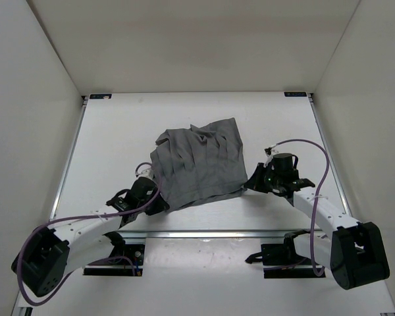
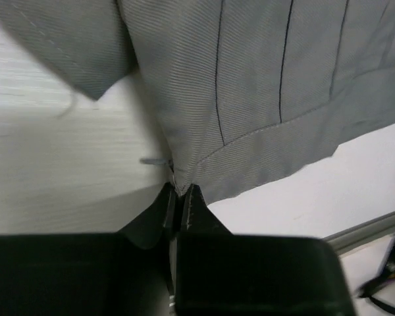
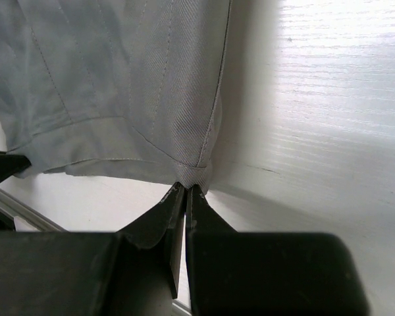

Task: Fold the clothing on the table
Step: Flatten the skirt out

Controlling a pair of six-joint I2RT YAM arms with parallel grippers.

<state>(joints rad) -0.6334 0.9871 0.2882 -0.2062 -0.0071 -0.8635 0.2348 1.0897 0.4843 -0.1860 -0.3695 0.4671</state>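
Now seeing a grey pleated garment (image 1: 201, 161) lying wrinkled around the middle of the white surface (image 1: 112, 145), bunched along the far edge and with the stitched hem turned toward the arm bases. Finding the left pincer (image 1: 161, 203) at the hem's near left corner. From the left wrist, seeing that left pincer (image 2: 179, 191) pressed together, clamped on the very tip of the fabric corner, with pleats fanning away above it. Finding the right pincer (image 1: 248, 186) at the near right corner. From the right wrist, seeing that right pincer (image 3: 185, 189) likewise closed tight on the folded hem end. The left corner sits low at the surface; cannot tell whether the right corner sits raised off it.
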